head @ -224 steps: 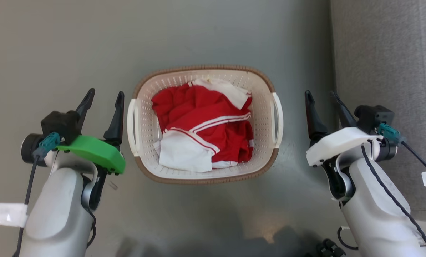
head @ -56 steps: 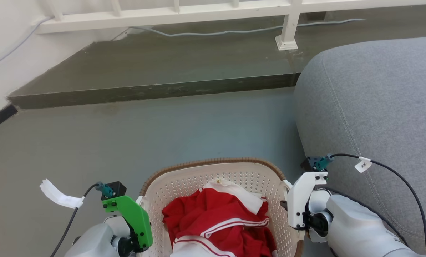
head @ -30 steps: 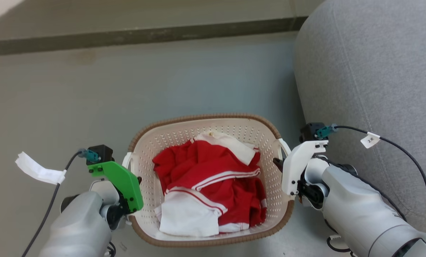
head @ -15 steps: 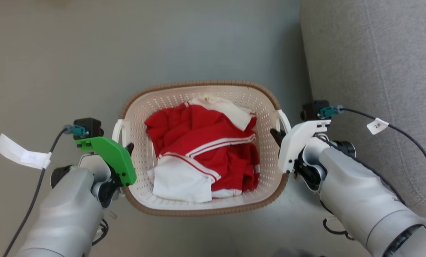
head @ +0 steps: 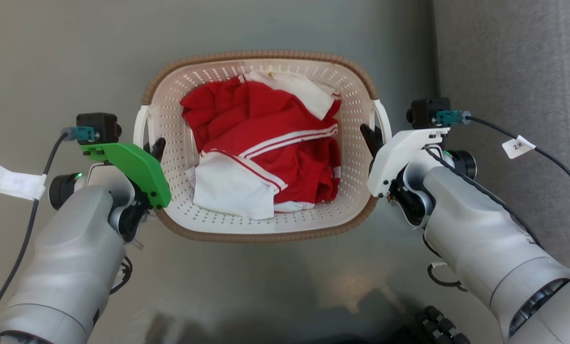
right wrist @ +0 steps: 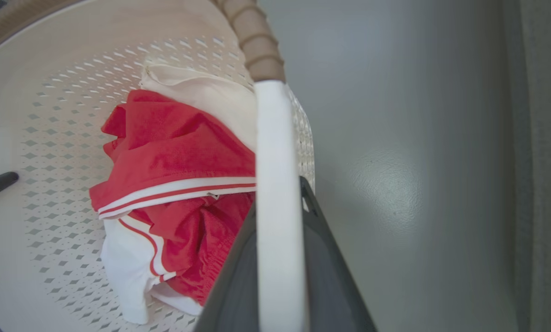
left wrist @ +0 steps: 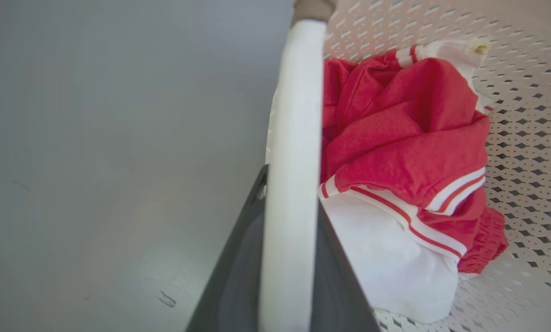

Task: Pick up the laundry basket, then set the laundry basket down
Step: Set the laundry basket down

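The laundry basket (head: 261, 55), cream perforated plastic with a brown rim, sits mid-picture in the head view with red and white clothes (head: 266, 143) inside. My left gripper (head: 153, 148) is shut on its left white handle (head: 141, 126). My right gripper (head: 373, 138) is shut on its right white handle (head: 384, 119). The left wrist view shows the handle (left wrist: 298, 115) running between the dark fingers (left wrist: 238, 258) of the left gripper (left wrist: 290, 193). In the right wrist view the handle (right wrist: 271, 138) runs between the fingers of the right gripper (right wrist: 278, 198). Whether the basket touches the floor I cannot tell.
A grey sofa (head: 514, 71) stands close on the right, just beyond my right arm. Grey floor (head: 65, 57) lies to the left, ahead and behind the basket. A dark ribbed part (head: 438, 325) shows at the bottom edge.
At the earliest frame both grippers stood open beside the basket; now each is shut on a handle. Over the last two seconds the camera tilted down, and the step and railing left the picture.
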